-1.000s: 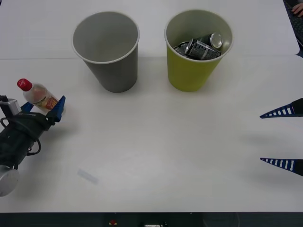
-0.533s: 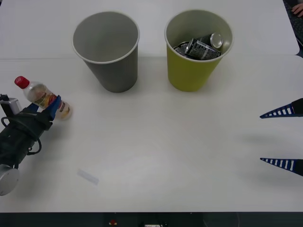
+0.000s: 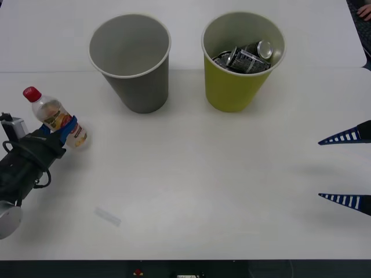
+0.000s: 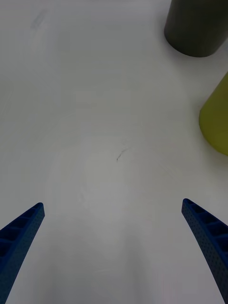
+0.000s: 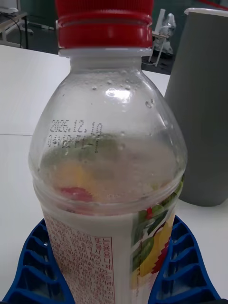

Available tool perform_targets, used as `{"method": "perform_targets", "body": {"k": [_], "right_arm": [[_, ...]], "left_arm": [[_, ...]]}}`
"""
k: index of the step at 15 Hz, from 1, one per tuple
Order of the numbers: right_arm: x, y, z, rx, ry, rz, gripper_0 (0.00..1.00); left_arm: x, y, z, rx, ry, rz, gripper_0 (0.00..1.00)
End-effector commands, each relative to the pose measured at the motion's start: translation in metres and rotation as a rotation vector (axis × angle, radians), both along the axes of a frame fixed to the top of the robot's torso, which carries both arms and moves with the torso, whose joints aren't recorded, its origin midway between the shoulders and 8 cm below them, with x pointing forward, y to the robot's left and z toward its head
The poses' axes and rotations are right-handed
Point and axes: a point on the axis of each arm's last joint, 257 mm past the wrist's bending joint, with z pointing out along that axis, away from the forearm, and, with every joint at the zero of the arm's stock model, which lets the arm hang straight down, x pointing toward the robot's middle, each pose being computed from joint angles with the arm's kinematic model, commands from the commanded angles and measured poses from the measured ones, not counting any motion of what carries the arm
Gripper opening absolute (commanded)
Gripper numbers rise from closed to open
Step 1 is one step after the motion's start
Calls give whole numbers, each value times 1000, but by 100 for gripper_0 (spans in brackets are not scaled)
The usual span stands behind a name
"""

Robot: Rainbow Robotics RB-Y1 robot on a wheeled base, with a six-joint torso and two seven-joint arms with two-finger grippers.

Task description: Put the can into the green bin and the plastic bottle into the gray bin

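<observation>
At the table's left side my left gripper (image 3: 58,132) is shut on the plastic bottle (image 3: 55,117), a small clear one with a red cap and a red-and-yellow label, held nearly upright. In the left wrist view the plastic bottle (image 5: 107,171) stands between my blue fingers (image 5: 42,266), with the gray bin (image 5: 202,104) behind it. The gray bin (image 3: 131,61) stands at the back, left of centre, and looks empty inside. To its right the green bin (image 3: 240,61) holds several cans. My right gripper (image 3: 345,168) waits open at the right edge.
A small strip of clear tape (image 3: 108,216) lies on the white table (image 3: 203,174) near the front left. Between the two arms the tabletop is bare. The right wrist view shows the bases of the gray bin (image 4: 195,26) and the green bin (image 4: 216,121).
The left gripper has closed on the standing bottle and shifted it slightly right. The right arm has stayed still.
</observation>
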Motion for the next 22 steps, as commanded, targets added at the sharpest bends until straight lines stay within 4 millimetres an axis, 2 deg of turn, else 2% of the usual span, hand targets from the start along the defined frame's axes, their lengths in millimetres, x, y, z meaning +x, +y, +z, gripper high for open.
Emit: {"method": "perform_targets", "body": {"k": [1, 7, 14, 22], "right_arm": [[0, 0, 0, 0, 0, 0, 100], [0, 0, 0, 0, 0, 0, 100], [0, 0, 0, 0, 0, 0, 100], [0, 0, 0, 0, 0, 0, 100]], "left_arm": [[-2, -7, 6, 8, -8, -32, 0], [-24, 2, 29, -4, 14, -144, 0], [-44, 2, 66, 10, 61, -329, 0], [-59, 9, 125, 161, 166, -466, 0]]}}
